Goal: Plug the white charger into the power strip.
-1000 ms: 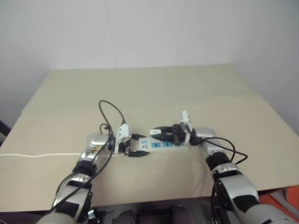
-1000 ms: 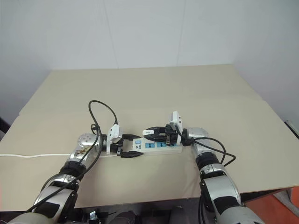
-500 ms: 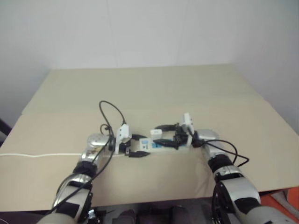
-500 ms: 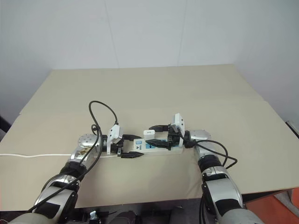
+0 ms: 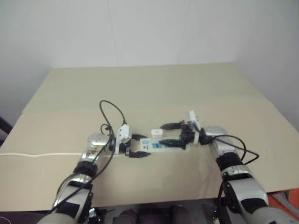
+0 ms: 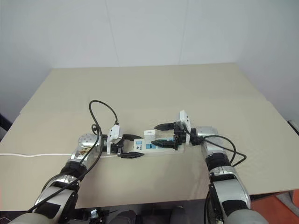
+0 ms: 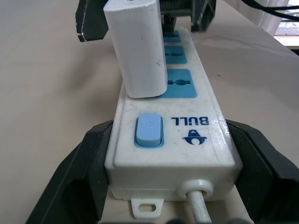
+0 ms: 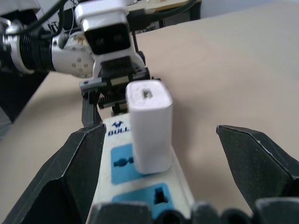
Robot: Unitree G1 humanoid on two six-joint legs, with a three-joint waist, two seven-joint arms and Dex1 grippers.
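the white charger stands upright in the power strip socket nearest the switch, centre of the frame. the left hand clamps the strip's switch end; the right hand gapes wide and empty, its fingers flanking the strip's long axis, just right of the charger.

I am looking down on a wide beige tabletop whose far edge is meeting a plain white wall, and a faint seam is running across the surface from its left edge to its right edge, roughly midway between far and near. Beyond the near right corner of the tabletop, a patch of orange-red is showing lower down, though I cannot tell what it is. Past the left edge a dark shape is sitting against the base of the wall.
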